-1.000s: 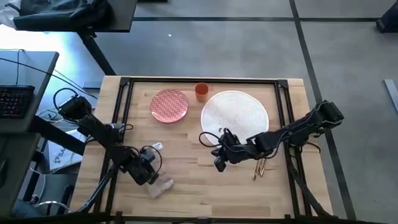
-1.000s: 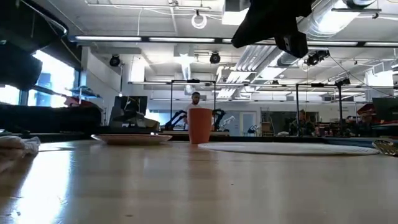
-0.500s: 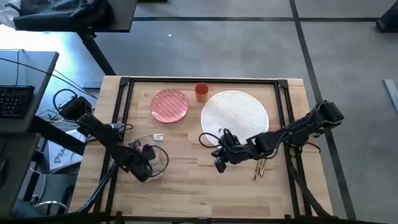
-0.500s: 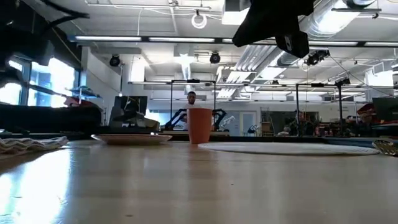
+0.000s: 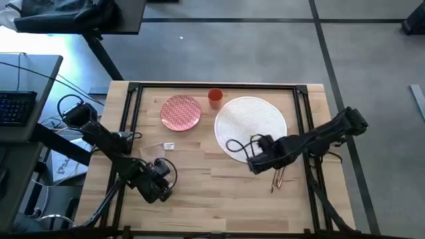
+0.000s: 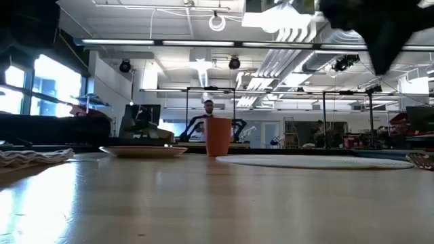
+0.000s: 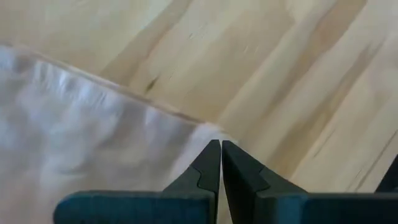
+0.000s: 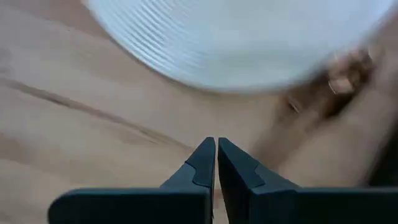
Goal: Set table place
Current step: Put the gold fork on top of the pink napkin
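Napkin (image 7: 93, 162) lies nearly flat at the middle left of the worktop (image 5: 199, 179), right under my left claw (image 7: 221, 155), whose fingers are pressed together at the cloth's corner; whether they pinch any fabric I cannot tell. My right claw (image 8: 216, 152) hangs with its fingers together over bare wood, just off the near edge of the placemat (image 5: 250, 119), with nothing in it. Beside that arm the cutlery (image 5: 279, 178) lies loose on the wood. Farther back the plate (image 5: 180, 112) sits left of the placemat, and the cup (image 5: 215, 97) stands between them at the far edge. I judge the setting has barely started: the mat is bare. Next I should bring the plate onto the mat, then place napkin, cutlery and cup around it.
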